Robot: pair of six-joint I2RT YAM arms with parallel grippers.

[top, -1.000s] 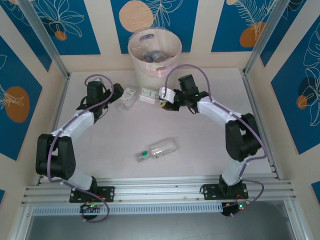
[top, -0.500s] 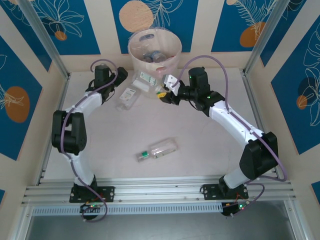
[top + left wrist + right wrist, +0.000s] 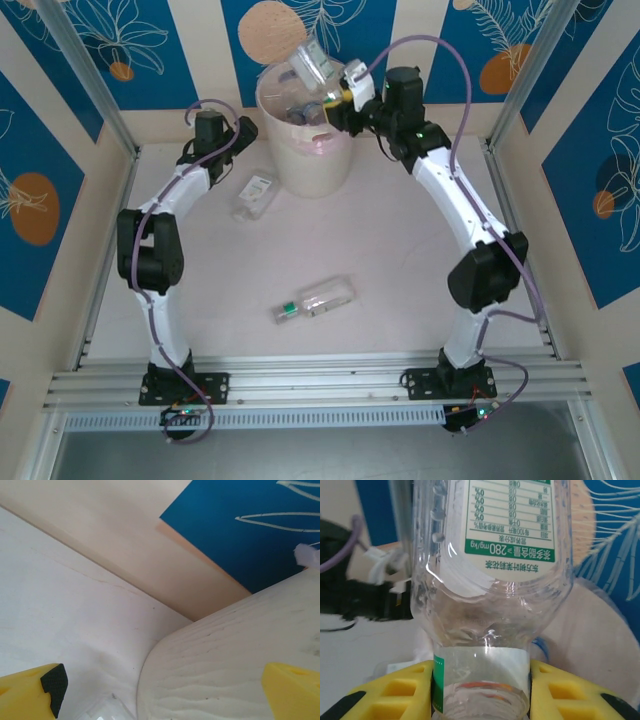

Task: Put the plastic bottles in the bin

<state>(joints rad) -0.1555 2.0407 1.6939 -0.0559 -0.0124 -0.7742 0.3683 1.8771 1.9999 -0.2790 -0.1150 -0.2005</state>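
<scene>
Bottles lie in three places. Closest to the arm bases, one clear bottle [image 3: 315, 300] with a green end lies flat on the table [image 3: 400, 260], well apart from both grippers. Farther back, a second bottle [image 3: 255, 194] lies just beside the bin [image 3: 305, 160]. The left gripper [image 3: 165, 687] is the nearer one to it — its yellow fingers stand wide apart with nothing held, right up by the bin's wall. Farthest back, the right gripper [image 3: 480, 692] is squeezed tight on the narrow end of a third bottle [image 3: 490, 570]. From above, that bottle hangs over the bin's open top, its long side tipped and pointing away from the gripper toward the left. A few bottles [image 3: 300, 112] sit inside the bin. So the bin is right below the held bottle — I think letting go is all it needs, and it should drop in.
</scene>
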